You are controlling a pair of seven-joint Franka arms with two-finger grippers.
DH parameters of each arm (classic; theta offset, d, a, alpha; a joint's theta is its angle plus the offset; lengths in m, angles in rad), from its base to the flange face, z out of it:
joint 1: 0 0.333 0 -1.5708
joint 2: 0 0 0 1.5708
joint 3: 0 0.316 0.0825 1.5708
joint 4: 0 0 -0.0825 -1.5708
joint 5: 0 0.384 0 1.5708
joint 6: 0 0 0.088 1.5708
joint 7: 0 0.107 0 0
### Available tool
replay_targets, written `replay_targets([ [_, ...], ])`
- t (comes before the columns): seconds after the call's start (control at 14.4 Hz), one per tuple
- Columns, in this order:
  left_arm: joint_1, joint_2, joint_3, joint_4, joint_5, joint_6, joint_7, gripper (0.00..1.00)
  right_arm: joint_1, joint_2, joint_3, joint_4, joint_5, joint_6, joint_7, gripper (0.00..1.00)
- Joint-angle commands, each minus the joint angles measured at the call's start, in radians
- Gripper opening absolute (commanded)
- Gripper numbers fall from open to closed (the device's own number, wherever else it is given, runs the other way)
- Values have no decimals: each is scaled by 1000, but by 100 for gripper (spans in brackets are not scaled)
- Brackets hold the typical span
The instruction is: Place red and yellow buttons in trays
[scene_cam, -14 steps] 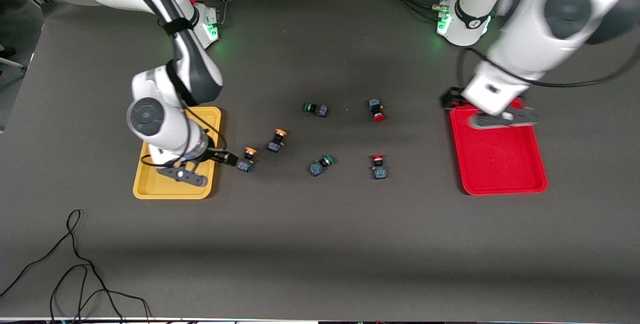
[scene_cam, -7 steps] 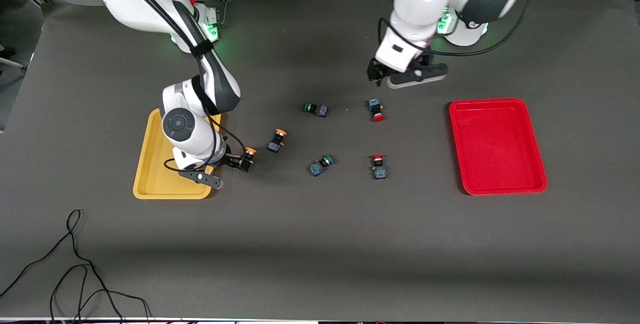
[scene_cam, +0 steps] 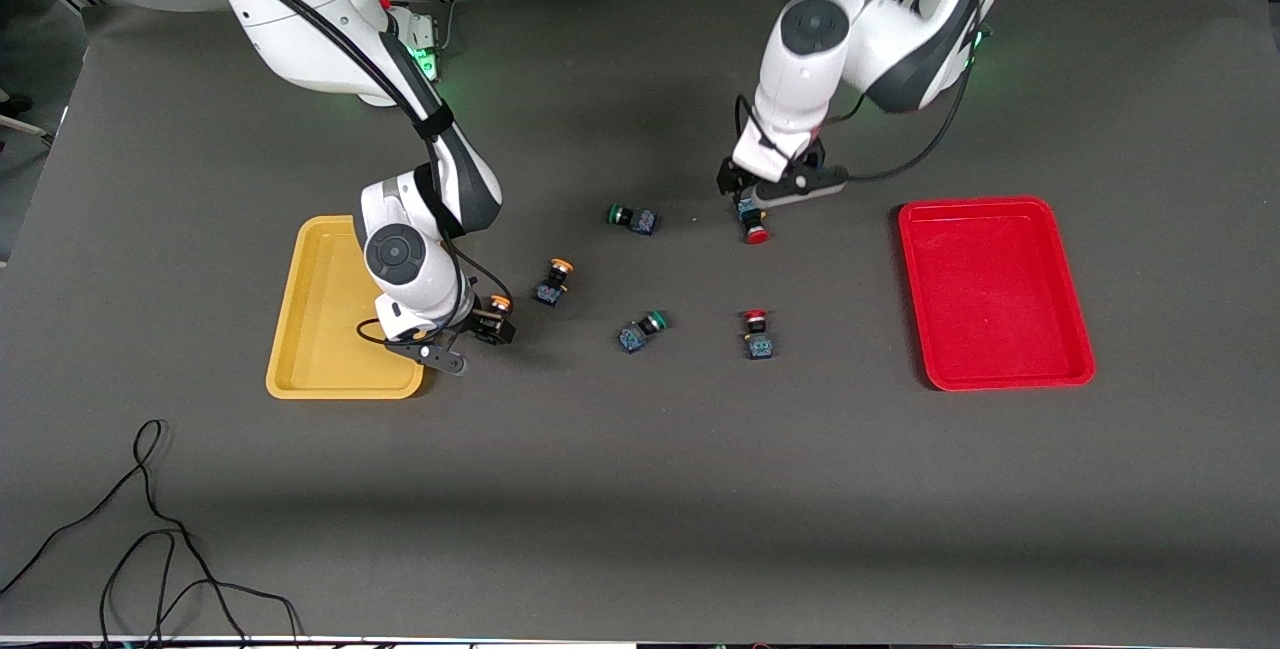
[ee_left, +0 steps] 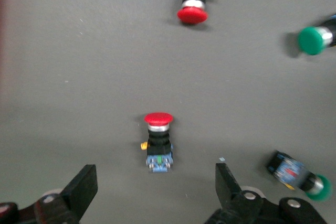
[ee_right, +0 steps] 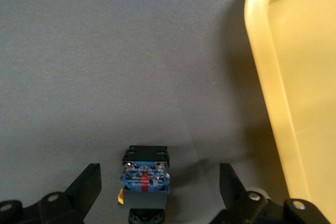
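Front view: six small push-button switches with black barrels and blue square bases lie on the dark grey table mat (scene_cam: pixel 640 489), none in a tray. Two have red caps, one (scene_cam: pixel 756 225) farther from the camera than the other (scene_cam: pixel 756 332). Two have orange-yellow caps, one (scene_cam: pixel 552 282) lying free and one (scene_cam: pixel 494 318) just beside the yellow plastic tray (scene_cam: pixel 318 329). Two have green caps (scene_cam: pixel 630 218) (scene_cam: pixel 641 330). The yellow tray and the red plastic tray (scene_cam: pixel 1000 299), one at each end of the table, both hold nothing. The right gripper (scene_cam: pixel 482 327), fingers spread, is low around the nearer orange-yellow button. The left gripper (scene_cam: pixel 745 191), fingers spread, hangs over the farther red button.
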Motion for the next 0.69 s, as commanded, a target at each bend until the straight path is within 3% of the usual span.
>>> replay_targets([
  [0.0, -16, 116, 17, 14, 24, 108, -23, 100, 27, 20, -6, -3, 15, 48, 41, 100],
  [0.14, -13, 193, 25, 20, 48, 177, -23, 100, 27, 23, -6, -2, 15, 53, 41, 100],
  [0.21, -11, 219, 27, 27, 58, 210, -21, 100, 27, 22, -6, -2, 15, 51, 39, 83],
  [0.35, 4, 250, 27, 33, 65, 233, 0, 99, 24, 14, -6, 0, 15, 44, 38, 36],
  [0.42, 5, 259, 27, 40, 88, 231, 28, 98, 23, 11, -8, 0, 15, 40, 36, 24],
  [0.49, 10, 263, 27, 40, 107, 231, 49, 91, 21, 5, -8, 3, 15, 39, 36, 17],
  [0.62, 16, 267, 27, 40, 107, 228, 66, 63, 16, -16, -12, 7, 15, 28, 28, 14],
])
